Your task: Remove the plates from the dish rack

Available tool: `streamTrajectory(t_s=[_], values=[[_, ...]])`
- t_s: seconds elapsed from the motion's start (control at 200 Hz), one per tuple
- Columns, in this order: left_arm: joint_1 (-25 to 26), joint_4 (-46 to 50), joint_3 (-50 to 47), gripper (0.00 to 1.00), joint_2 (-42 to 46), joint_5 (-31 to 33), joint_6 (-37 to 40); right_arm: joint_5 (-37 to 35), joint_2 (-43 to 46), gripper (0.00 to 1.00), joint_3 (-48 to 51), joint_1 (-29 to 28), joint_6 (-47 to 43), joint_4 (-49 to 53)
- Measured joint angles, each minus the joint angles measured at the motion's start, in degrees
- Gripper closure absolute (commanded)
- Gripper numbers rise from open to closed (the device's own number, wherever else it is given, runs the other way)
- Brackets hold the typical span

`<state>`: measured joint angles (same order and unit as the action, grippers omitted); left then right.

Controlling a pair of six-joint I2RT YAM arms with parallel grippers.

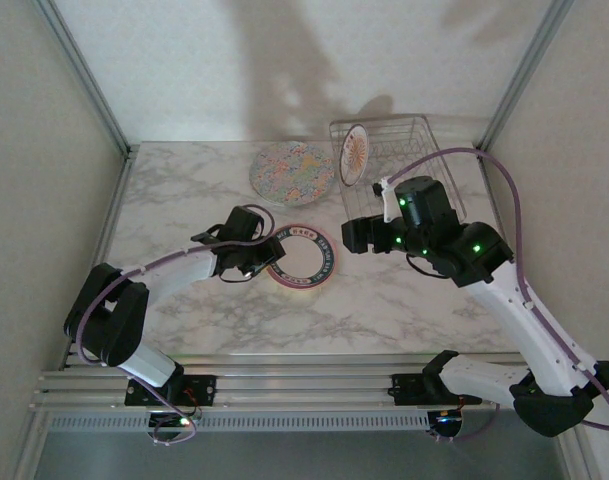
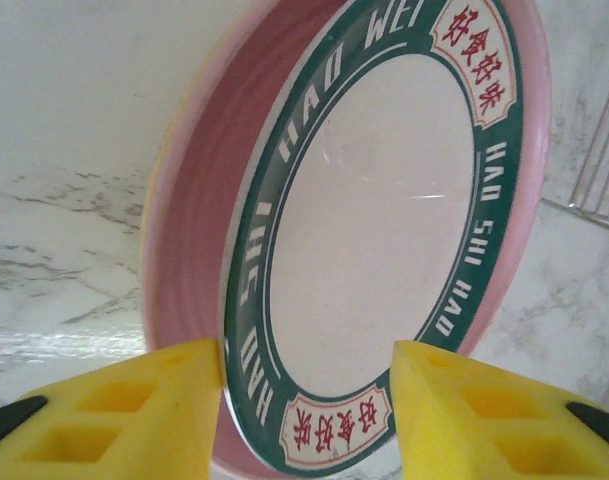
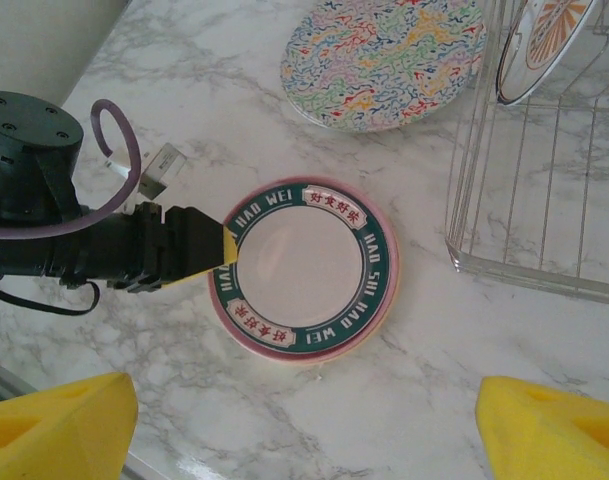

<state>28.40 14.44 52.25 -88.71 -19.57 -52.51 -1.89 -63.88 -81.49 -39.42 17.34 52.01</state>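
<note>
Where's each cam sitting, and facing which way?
Top external: above and behind, looking down on the table; left arm and right arm show.
Left wrist: low, facing the green-rimmed plate; left gripper frames it.
Right wrist: high, looking down at that plate; right gripper at bottom, left gripper at its rim.
Shared: all see the green-rimmed plate.

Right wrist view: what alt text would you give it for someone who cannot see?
A green-rimmed white plate lies stacked on a pink plate on a marble table, the left hand at its left edge. Behind lie a multicolour plate and a wire dish rack holding one plate on edge; the right hand is wide open.
</note>
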Motion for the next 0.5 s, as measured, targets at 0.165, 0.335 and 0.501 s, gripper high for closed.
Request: streamTrajectory(t_s=[0.165,0.335,0.501], values=[[0.0,3.5,1.3,0.44,0.0,1.5,1.1,-0.1,-0.6,0.11,0.0,0.0,0.0,-0.4],[0.0,6.3,2.0,0.41,0.0,2.8,1.8,-0.3,-1.3,0.11,0.0,0.0,0.2,-0.4],[0.0,8.4,3.1,0.33,0.3,4.2,2.5,-2.2,-1.7,0.09,0.0,0.0,0.4,-0.5]])
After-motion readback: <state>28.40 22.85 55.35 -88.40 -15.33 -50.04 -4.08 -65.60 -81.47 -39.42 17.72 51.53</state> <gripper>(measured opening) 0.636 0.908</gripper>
